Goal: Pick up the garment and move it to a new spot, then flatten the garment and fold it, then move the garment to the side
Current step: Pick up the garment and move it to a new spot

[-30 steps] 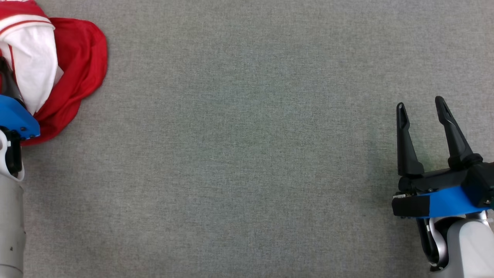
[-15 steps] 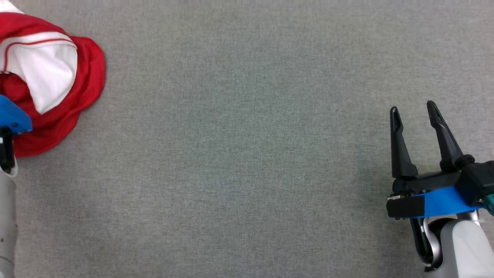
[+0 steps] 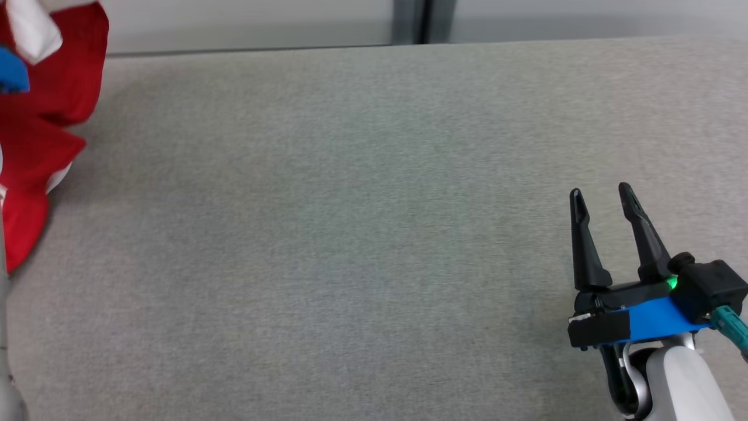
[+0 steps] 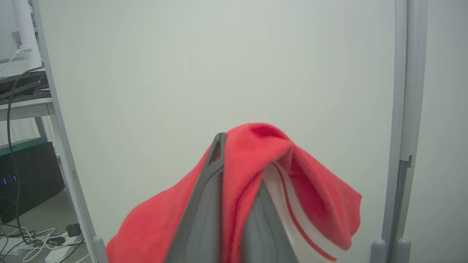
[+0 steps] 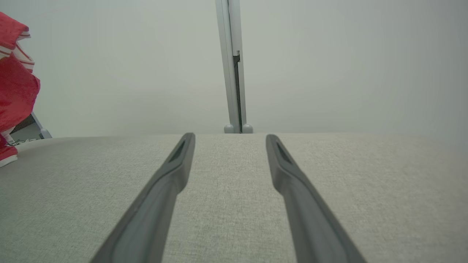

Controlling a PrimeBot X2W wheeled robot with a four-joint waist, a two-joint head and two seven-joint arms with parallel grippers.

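The red garment (image 3: 52,111) with white panels hangs at the far left of the head view, lifted above the grey table (image 3: 350,234). In the left wrist view my left gripper (image 4: 237,153) is shut on the garment (image 4: 252,164). The cloth drapes over both fingers; the left finger (image 4: 214,164) shows and most of the right one is covered. My right gripper (image 3: 600,193) stands open over the table's right side with nothing between its fingers (image 5: 179,160). From the right wrist view the garment (image 5: 14,91) dangles at the left edge.
The table's far edge (image 3: 374,45) runs along the top of the head view, with pale wall panels and a grey post (image 3: 418,20) behind it. A desk, a black box (image 4: 29,175) and floor cables lie beyond the table on the left.
The garment has gone from lying on the table to hanging lifted in my left gripper. The head camera has tilted up, bringing the table's far edge into view. The right gripper stays open.
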